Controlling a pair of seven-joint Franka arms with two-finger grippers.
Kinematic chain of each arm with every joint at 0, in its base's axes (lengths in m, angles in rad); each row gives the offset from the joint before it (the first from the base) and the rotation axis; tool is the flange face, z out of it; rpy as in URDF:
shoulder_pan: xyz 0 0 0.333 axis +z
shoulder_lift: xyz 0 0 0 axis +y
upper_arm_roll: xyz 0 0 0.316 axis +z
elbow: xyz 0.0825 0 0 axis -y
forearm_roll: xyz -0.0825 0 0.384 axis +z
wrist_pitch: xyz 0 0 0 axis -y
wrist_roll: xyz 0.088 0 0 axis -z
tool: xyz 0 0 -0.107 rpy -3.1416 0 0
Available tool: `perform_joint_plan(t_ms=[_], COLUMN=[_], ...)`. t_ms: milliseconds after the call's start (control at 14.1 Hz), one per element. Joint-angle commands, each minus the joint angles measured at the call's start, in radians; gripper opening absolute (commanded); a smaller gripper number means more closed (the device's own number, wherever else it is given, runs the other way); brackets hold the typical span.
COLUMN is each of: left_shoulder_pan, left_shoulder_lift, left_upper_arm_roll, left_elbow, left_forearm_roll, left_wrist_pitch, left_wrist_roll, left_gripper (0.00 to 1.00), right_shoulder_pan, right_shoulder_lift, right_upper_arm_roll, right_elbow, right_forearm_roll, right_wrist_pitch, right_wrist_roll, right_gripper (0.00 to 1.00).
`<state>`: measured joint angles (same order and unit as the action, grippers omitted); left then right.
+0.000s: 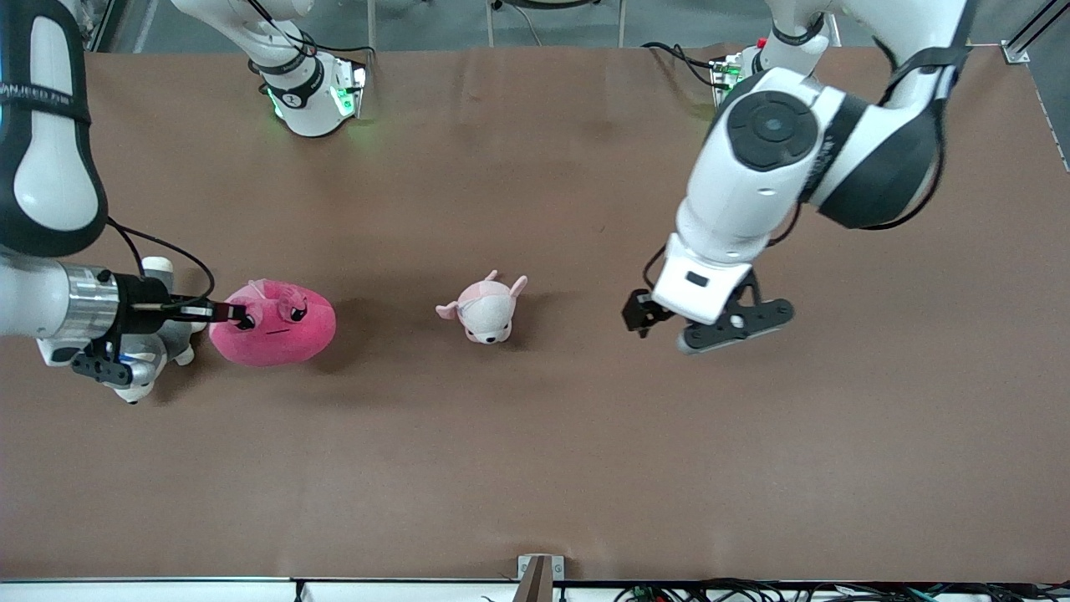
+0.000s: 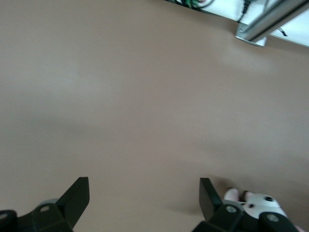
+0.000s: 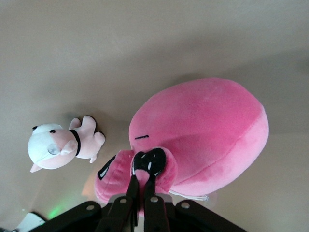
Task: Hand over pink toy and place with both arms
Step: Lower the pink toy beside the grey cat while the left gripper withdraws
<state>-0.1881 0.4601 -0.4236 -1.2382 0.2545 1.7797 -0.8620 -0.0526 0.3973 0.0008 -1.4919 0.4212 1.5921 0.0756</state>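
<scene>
The pink toy (image 1: 276,328) is a hot-pink round plush with black angry eyes, held up above the brown table toward the right arm's end. My right gripper (image 1: 238,316) is shut on a small flap by its eye. In the right wrist view the fingers pinch that flap (image 3: 145,176) and the toy's body (image 3: 207,130) bulges past them. My left gripper (image 1: 719,328) is open and empty, over bare table toward the left arm's end. Its fingers (image 2: 77,195) stand wide apart in the left wrist view.
A small pale pink-and-white plush animal (image 1: 485,311) stands mid-table between the grippers; it also shows in the right wrist view (image 3: 58,145) and the left wrist view (image 2: 256,203). A grey-and-white plush (image 1: 142,368) lies partly hidden under my right wrist.
</scene>
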Motion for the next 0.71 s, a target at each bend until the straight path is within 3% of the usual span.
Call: perform_joint_plan(t_ms=[0,285,427,640], left_shoulder_pan=[0.073,0.205,0.268,0.292], left_shoulder_lift=[-0.063,-0.126,-0.152,-0.225], left_upper_arm_roll=[-0.01,-0.021,-0.014,0.083], left_elbow=[-0.015,-0.017,-0.014,-0.068], left_forearm_roll=[0.014,-0.01,-0.099,-0.181], left_wrist_pitch=[-0.051,-0.149,-0.171,-0.177], left_wrist_roll=[0.102,0.244,0.265,0.384], left_gripper=[1.0,1.0,1.0,1.0], right_shoulder_pan=[-0.044,-0.058,-0.058,-0.067], right_shoulder_lift=[0.029,0.066,0.083,0.106], right_upper_arm_roll=[0.016,0.016,0.016,0.016], right_elbow=[0.001,0.002,0.002,0.002], right_forearm_roll=[0.057,0.109,0.119,0.119], right_wrist_pitch=[-0.008,-0.009,-0.008,-0.006], right_wrist_roll=[-0.054,-0.085,-0.085,-0.091], right_gripper=[0.04,0.04,0.04,0.04])
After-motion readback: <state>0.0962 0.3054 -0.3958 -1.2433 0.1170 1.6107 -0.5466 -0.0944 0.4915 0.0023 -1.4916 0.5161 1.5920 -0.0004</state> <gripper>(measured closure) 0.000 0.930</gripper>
